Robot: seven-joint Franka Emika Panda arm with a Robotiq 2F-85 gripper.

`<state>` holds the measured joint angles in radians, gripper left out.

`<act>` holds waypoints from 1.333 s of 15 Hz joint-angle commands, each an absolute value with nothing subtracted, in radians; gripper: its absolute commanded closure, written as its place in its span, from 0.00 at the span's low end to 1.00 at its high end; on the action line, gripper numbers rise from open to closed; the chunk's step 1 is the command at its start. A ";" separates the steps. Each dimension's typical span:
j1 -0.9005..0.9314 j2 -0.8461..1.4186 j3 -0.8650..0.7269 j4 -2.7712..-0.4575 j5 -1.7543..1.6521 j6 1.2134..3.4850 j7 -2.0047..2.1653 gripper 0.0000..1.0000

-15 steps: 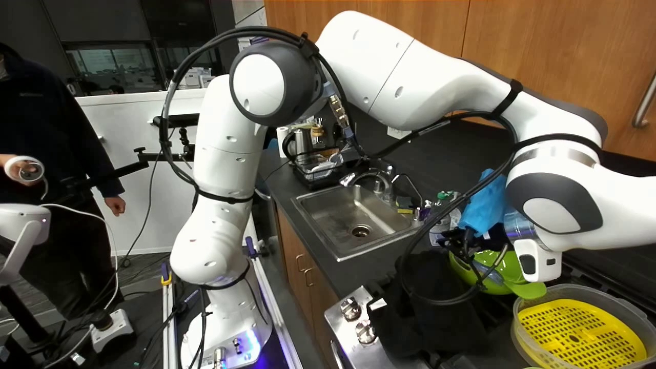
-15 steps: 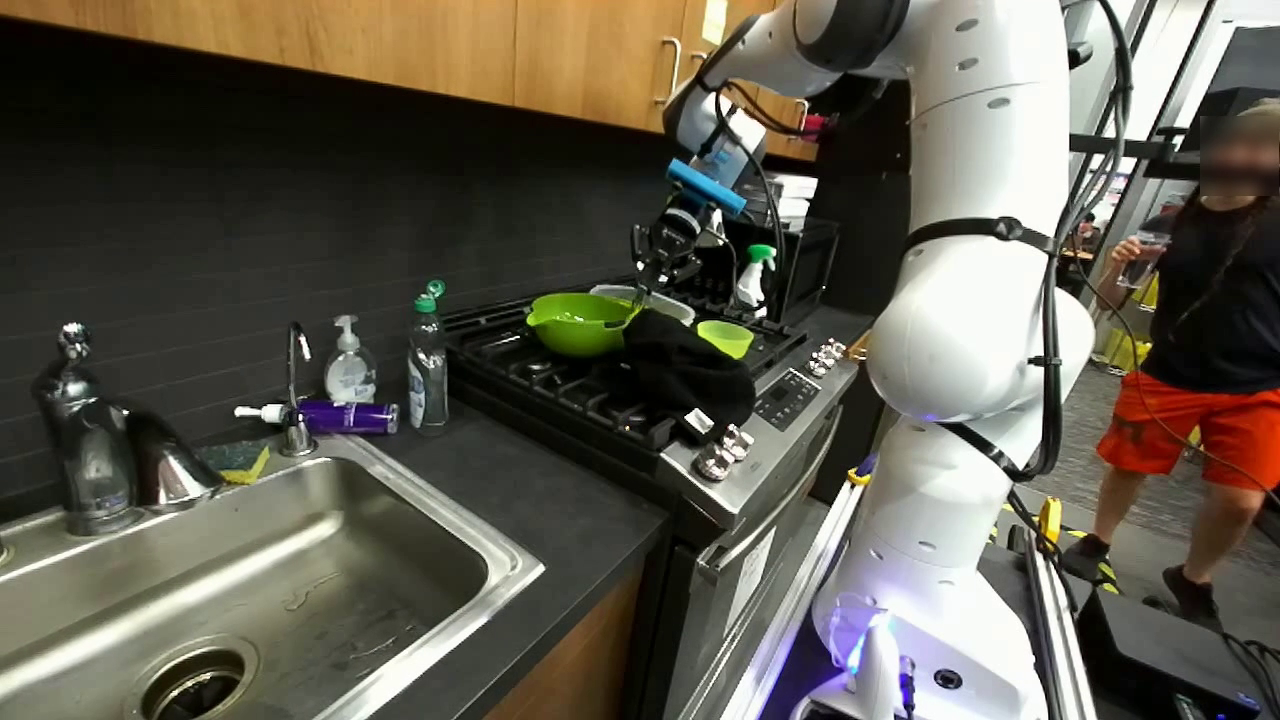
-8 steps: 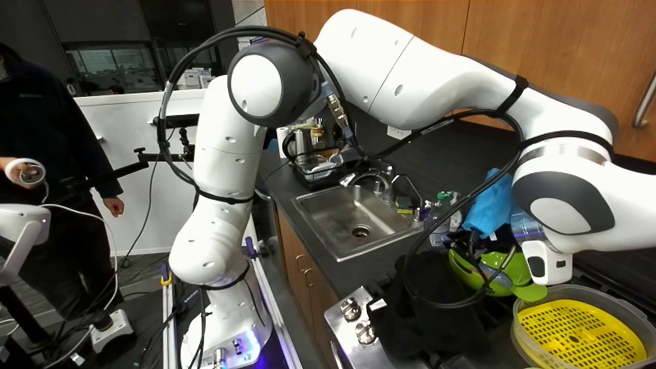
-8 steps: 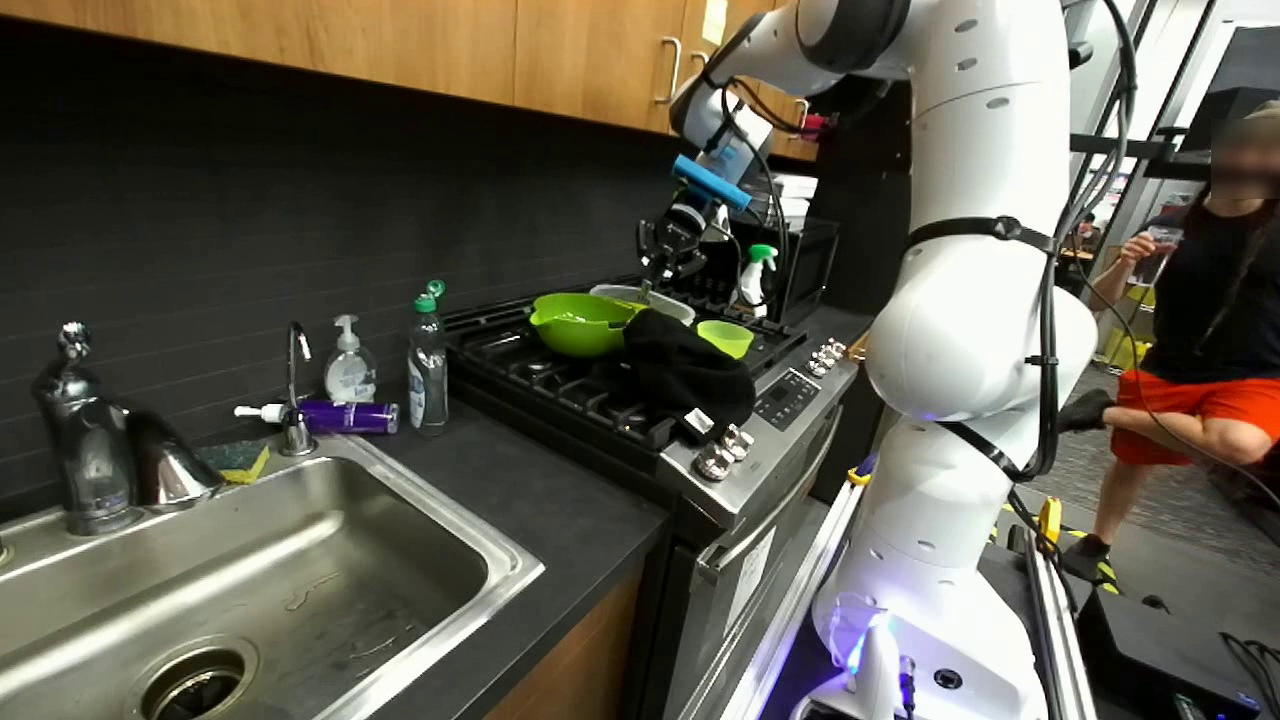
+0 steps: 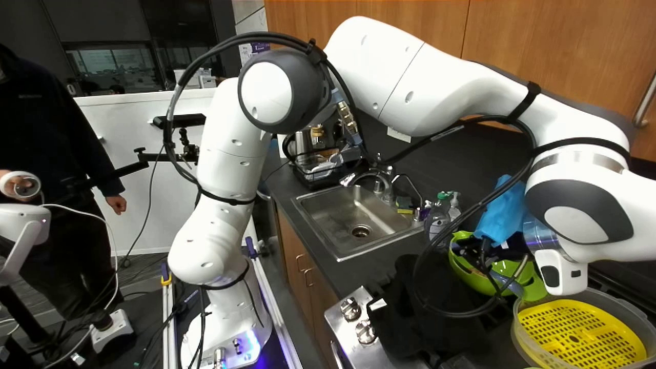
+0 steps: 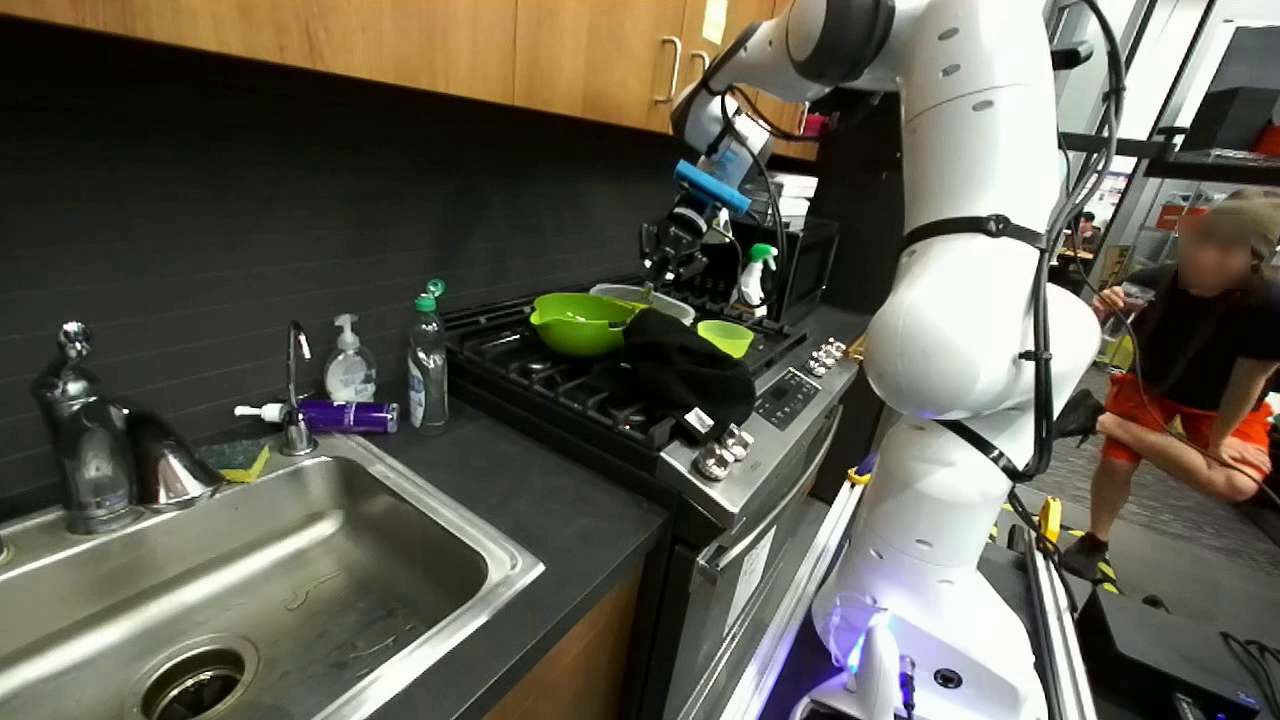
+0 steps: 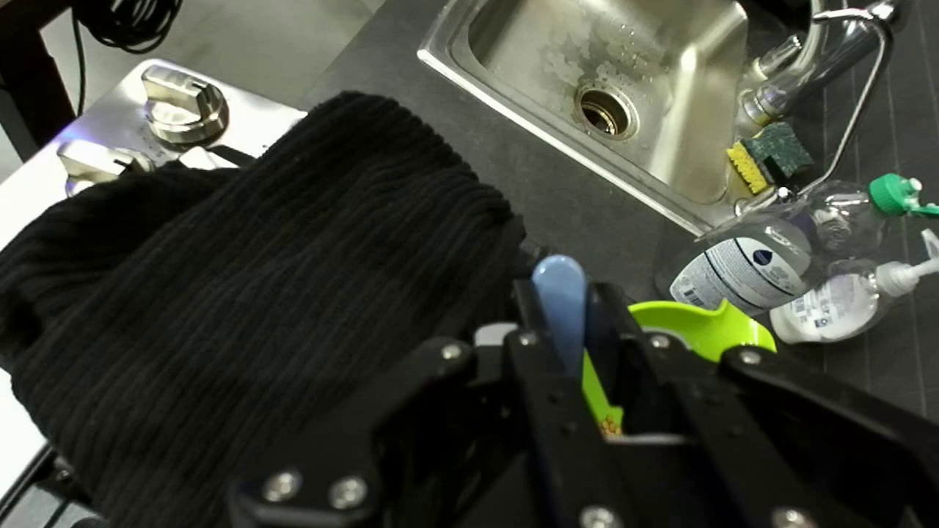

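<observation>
My gripper (image 7: pixel 565 315) is shut on a slim, rounded, blue-grey utensil handle (image 7: pixel 559 282) that stands up between its fingertips in the wrist view. In an exterior view the gripper (image 6: pixel 656 276) points down above the stove, close over the rim of a green spouted bowl (image 6: pixel 578 328); that bowl (image 5: pixel 464 274) is partly covered by the gripper and its cables. Through the gap between the fingers a green surface shows with small brownish bits (image 7: pixel 610 425). The utensil's lower end cannot be made out. A black ribbed cloth (image 7: pixel 293 293) lies beside the gripper.
A clear container with a yellow perforated insert (image 5: pixel 581 328) stands beside the bowl. A small lime cup (image 6: pixel 725 338) and a spray bottle (image 6: pixel 755 280) are on and behind the stove. Soap bottles (image 6: pixel 428 370) stand by the sink (image 6: pixel 330 540). Wooden cabinets (image 6: pixel 590 60) hang above.
The gripper has shifted along the stove, away from the sink, still holding the handle. Bowl, cloth and containers look unmoved. A person in the background has bent down.
</observation>
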<state>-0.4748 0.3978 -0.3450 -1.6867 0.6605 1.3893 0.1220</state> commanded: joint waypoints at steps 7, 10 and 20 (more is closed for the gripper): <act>-0.593 0.585 -0.330 -1.434 0.673 1.333 0.074 0.95; -0.623 0.636 -0.308 -1.351 0.665 1.329 0.066 0.95; -0.663 0.754 -0.234 -1.142 0.636 1.284 0.066 0.95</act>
<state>-0.6375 0.7132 -0.2624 -1.2294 0.6562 1.3263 0.0681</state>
